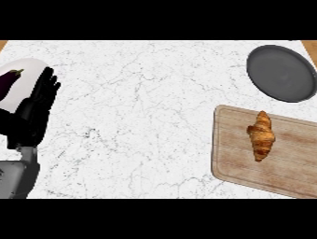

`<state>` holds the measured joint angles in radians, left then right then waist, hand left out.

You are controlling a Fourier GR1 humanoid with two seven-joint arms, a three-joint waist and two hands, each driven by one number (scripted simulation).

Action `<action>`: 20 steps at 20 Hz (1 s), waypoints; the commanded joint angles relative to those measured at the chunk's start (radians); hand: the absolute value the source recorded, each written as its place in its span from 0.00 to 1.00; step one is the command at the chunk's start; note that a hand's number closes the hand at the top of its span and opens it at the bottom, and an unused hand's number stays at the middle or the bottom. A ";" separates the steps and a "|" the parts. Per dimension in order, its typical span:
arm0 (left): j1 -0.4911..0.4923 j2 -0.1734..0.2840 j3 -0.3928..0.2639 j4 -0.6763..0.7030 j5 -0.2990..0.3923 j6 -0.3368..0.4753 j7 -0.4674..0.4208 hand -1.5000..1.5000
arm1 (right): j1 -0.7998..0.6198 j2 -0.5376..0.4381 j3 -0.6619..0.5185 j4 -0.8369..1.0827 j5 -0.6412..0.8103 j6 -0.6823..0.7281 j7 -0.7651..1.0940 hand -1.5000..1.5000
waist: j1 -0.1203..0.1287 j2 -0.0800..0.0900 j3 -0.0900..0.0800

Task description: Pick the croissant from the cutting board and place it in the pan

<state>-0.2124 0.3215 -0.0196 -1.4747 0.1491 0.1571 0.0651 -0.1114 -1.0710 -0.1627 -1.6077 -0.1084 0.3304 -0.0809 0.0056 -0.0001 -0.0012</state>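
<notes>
The croissant [261, 135] lies lengthwise on the wooden cutting board [295, 170] at the lower right of the frame, nothing touching it; the dark pan [283, 73] sits at the upper right, apart from the board's upper edge, its handle running off the right side; its bottom shows nothing in it. At the left of the frame the left robot hand [32, 114] rests released, fingers straight and pointing up, holding nothing; just behind it, at the upper left, a white plate [25, 65] carries an aubergine [2, 85], the fingers overlapping the plate's edge in the picture; the right robot hand does not show at all. The white marbled bench [148, 116] fills the middle of the frame.

By my reading the task has not yet begun: the pick is the step in hand. The next move would call for a hand, most likely the right one since the board lies on that side, to come in over the croissant and close across its narrow middle; then a short carry toward the upper right to the pan.
</notes>
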 commanded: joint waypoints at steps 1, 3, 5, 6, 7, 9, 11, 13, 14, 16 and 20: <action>-0.042 -0.011 0.021 0.019 -0.018 0.005 0.030 0.50 | -0.064 0.070 0.039 -0.079 0.022 0.018 0.130 0.00 | -0.004 0.000 0.001; -0.030 -0.013 0.020 0.009 -0.023 0.007 0.020 0.50 | -0.134 0.063 0.070 -0.081 -0.026 0.081 0.178 0.00 | 0.004 0.001 0.001; -0.066 -0.025 0.028 0.110 -0.020 -0.026 -0.023 0.50 | -0.202 0.081 0.080 0.003 -0.040 0.134 0.155 0.00 | 0.004 0.004 0.000; -0.032 -0.062 -0.015 0.000 -0.061 0.043 0.027 0.50 | -0.091 0.143 0.104 -0.083 0.017 0.084 0.116 0.00 | -0.003 -0.001 0.001; -0.024 -0.058 -0.003 0.073 -0.043 -0.008 -0.052 0.50 | -0.143 0.147 0.124 -0.130 -0.043 0.108 0.214 0.00 | -0.003 0.001 0.000; 0.007 -0.043 0.022 0.018 -0.028 -0.025 -0.004 0.50 | -0.113 0.178 0.103 -0.170 0.005 0.113 0.223 0.00 | -0.005 -0.001 0.001; -0.041 -0.068 0.007 0.030 -0.072 0.018 0.008 0.50 | -0.101 0.184 0.115 -0.180 0.065 0.118 0.252 0.00 | -0.007 0.000 0.001; 0.032 -0.046 0.020 -0.010 -0.044 -0.036 -0.014 0.50 | -0.033 0.205 0.119 -0.158 0.124 0.110 0.228 0.00 | -0.005 -0.001 0.001; -0.019 -0.056 0.027 0.017 -0.048 -0.023 0.009 0.50 | -0.074 0.245 0.155 -0.207 0.124 0.091 0.327 0.00 | -0.005 0.000 0.001; -0.016 -0.078 0.017 0.011 -0.069 -0.002 0.000 0.50 | -0.100 0.277 0.172 -0.233 0.132 0.086 0.409 0.00 | -0.003 0.000 0.001; -0.034 -0.076 0.053 0.029 -0.065 -0.022 0.006 0.50 | -0.104 0.272 0.087 -0.078 0.207 0.157 0.271 0.00 | -0.006 0.000 0.001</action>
<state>-0.2296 0.2580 0.0181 -1.4577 0.0924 0.1335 0.0660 -0.2185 -0.8080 -0.0392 -1.7400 0.0460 0.4523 0.2212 0.0019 0.0001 -0.0003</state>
